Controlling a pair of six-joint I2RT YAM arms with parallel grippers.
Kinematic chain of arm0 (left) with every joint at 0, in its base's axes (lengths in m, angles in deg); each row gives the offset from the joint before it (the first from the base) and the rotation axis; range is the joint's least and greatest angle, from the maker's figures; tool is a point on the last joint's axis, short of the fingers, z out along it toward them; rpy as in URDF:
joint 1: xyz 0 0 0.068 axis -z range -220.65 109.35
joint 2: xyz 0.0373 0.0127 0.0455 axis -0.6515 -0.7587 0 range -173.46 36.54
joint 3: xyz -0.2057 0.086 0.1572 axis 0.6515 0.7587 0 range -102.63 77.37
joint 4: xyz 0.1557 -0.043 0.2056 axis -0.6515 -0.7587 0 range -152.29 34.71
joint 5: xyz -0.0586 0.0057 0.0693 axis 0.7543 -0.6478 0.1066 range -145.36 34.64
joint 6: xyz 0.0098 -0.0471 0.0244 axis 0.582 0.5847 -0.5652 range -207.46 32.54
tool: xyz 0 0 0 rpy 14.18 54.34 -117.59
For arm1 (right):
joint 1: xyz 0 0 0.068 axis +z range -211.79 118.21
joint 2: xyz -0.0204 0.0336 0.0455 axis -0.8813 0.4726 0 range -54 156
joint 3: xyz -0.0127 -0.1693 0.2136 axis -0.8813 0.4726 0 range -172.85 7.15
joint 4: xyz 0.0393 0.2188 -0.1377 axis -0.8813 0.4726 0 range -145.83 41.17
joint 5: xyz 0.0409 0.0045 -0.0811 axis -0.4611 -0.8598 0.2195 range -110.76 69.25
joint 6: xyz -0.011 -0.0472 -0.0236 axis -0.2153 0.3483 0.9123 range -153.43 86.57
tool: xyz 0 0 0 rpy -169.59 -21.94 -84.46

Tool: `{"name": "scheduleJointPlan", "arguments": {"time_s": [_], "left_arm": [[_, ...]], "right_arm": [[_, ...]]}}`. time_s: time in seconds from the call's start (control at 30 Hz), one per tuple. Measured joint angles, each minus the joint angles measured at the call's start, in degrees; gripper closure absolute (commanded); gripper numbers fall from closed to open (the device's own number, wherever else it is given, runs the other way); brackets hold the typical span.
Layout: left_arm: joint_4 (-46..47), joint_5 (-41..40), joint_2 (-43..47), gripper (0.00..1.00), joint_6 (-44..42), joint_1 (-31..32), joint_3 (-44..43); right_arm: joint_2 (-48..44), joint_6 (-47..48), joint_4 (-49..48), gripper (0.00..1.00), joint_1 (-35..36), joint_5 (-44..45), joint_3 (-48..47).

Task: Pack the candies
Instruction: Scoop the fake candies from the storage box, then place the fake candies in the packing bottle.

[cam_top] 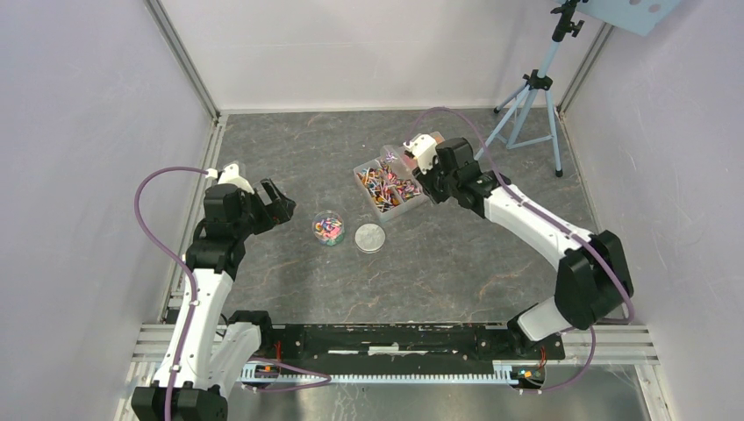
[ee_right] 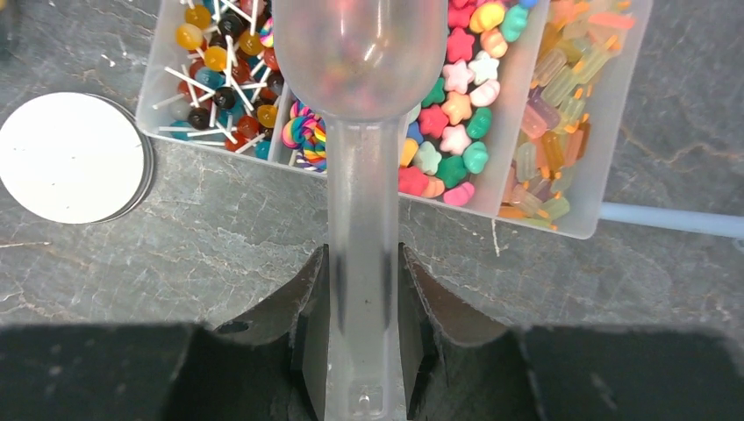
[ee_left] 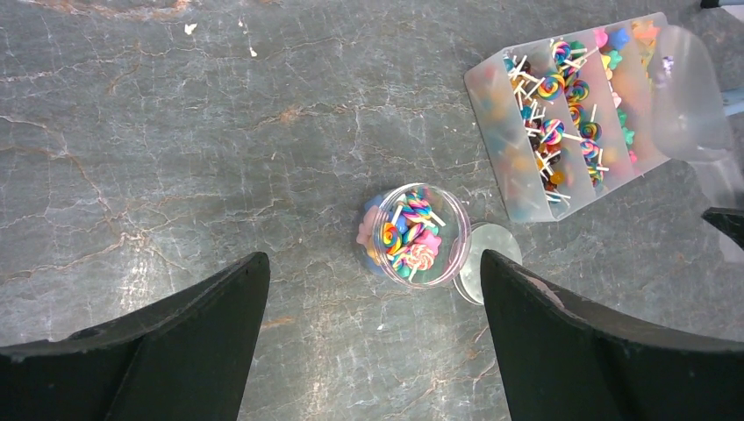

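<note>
The candies (ee_right: 452, 105) lie sorted in a clear compartment tray (cam_top: 386, 184), which also shows in the left wrist view (ee_left: 491, 132). Some candies (ee_left: 411, 235) fill a small clear round jar (cam_top: 329, 228). A round grey lid (cam_top: 370, 238) lies flat beside the jar, and the right wrist view shows it too (ee_right: 70, 158). My right gripper (ee_right: 363, 263) is shut on the handle of a clear plastic scoop (ee_right: 361, 202), whose bowl hovers over the tray. My left gripper (ee_left: 373, 272) is open and empty, above the table, short of the jar.
A tripod (cam_top: 531, 96) stands at the back right. Metal frame rails (cam_top: 189, 70) edge the grey marbled table (cam_top: 298, 149). A pale blue leg of the tripod stands right of the tray.
</note>
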Motion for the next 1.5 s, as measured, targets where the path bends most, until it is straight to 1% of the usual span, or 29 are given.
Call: {"name": "scheduleJointPlan", "arguments": {"time_s": [0.13, 0.27, 0.43, 0.63, 0.8, 0.97, 1.2, 1.5], "left_arm": [[0.0, -0.1, 0.1, 0.03, 0.0, 0.0, 0.0], [0.0, -1.1, 0.6, 0.01, 0.0, 0.0, 0.0], [-0.3, -3.8, 0.9, 0.0, 0.0, 0.0, 0.0], [-2.9, -10.5, 1.1, 0.0, 0.1, -0.2, -0.2], [-4.3, -15.6, 3.8, 0.0, 0.1, -0.5, -0.3], [-4.3, -16.6, 4.7, 0.0, 0.1, -0.5, -0.5], [-4.4, -16.5, 3.4, 0.0, 0.1, -0.5, -0.5], [-4.4, -16.5, 3.5, 0.0, 0.1, -0.5, -0.5]], "right_arm": [[-4.0, 1.8, 0.8, 1.0, 1.3, 0.1, 0.1], [-7.0, 4.1, 1.7, 1.0, 4.6, 1.3, 0.1], [-8.4, 7.5, 3.2, 1.0, 12.0, 5.8, 0.1], [-8.6, 12.3, 5.0, 1.0, 20.6, 11.5, 0.1], [-8.4, 19.1, 6.1, 1.0, 28.5, 19.4, 0.1], [-5.0, 23.7, 8.6, 1.0, 34.0, 25.9, -1.0], [2.1, 27.2, 13.8, 1.0, 37.3, 34.0, -6.9], [9.3, 29.6, 19.0, 1.0, 40.6, 41.9, -14.6]]}}
